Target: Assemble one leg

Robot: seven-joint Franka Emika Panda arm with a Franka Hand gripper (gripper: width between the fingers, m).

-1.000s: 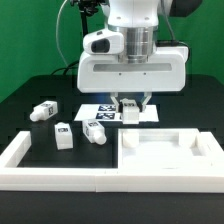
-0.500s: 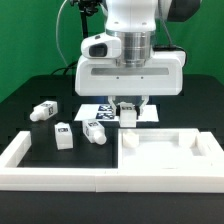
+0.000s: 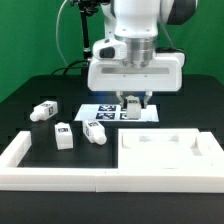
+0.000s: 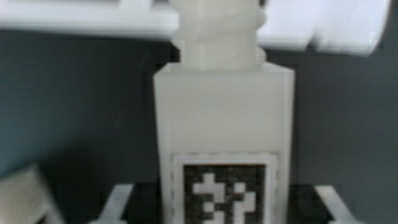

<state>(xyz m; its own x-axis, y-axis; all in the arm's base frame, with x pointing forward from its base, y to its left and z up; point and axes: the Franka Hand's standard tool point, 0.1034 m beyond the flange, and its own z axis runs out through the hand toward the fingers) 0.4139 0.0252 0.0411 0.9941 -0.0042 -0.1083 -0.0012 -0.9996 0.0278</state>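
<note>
My gripper (image 3: 132,102) hangs over the marker board (image 3: 104,110) at the back middle. It is shut on a leg (image 3: 131,106), a small white post, and holds it just above the board. In the wrist view the leg (image 4: 222,110) fills the middle between my gripper's (image 4: 222,208) fingers. Its black-and-white tag faces the camera and its threaded end (image 4: 221,30) points away. Three more legs lie on the black table at the exterior view's left: one (image 3: 43,111) farthest left, one (image 3: 63,135) in the middle and one (image 3: 96,130) nearest the board.
The large flat white square tabletop piece (image 3: 170,152) lies at the front right. A white L-shaped wall (image 3: 25,155) runs along the front and the left. A blurred white shape (image 4: 89,20) shows beyond the leg in the wrist view.
My gripper has moved a little down and toward the exterior view's right, and the leg has moved with it. The three loose legs and the tabletop piece have not moved.
</note>
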